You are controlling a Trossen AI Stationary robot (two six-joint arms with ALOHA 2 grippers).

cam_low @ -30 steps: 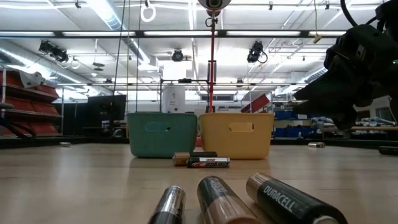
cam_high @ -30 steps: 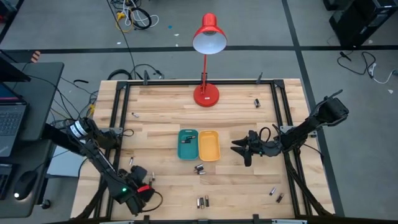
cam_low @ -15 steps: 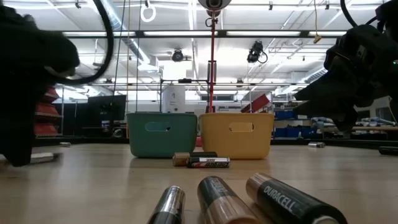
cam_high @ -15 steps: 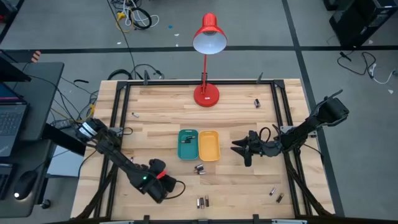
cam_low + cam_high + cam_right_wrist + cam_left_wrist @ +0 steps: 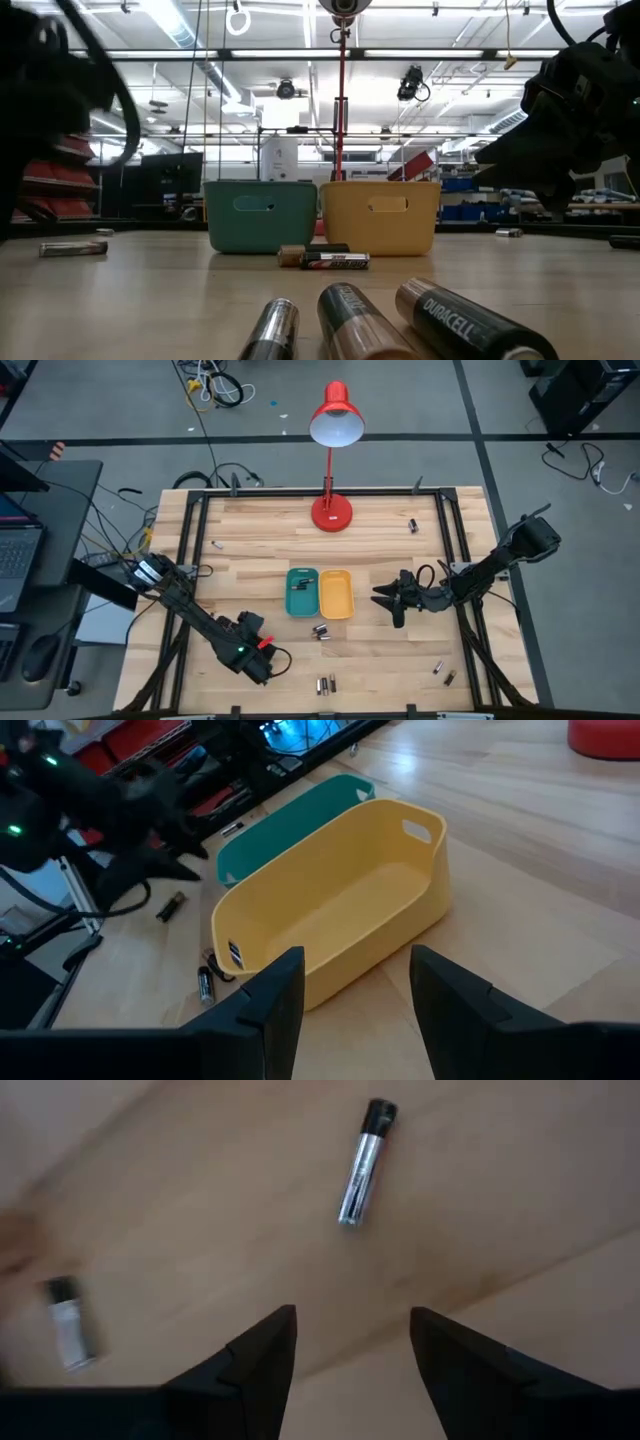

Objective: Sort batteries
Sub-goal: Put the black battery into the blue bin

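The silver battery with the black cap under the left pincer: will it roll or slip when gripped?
The silver battery is a smooth cylinder lying on its side on bare wood, so a nudge across its length would probably roll it. Its shiny casing may slip between narrow fingers. It looks rigid and probably dense for its size.

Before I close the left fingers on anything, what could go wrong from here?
1. The left gripper hangs open with nothing between its fingers; the silvery battery lies ahead of them, so closing now would likely grab air.
2. Batteries are round; a nudge could roll it.
3. The yellow tray looks empty, so mis-sorting into the green tray is possible.
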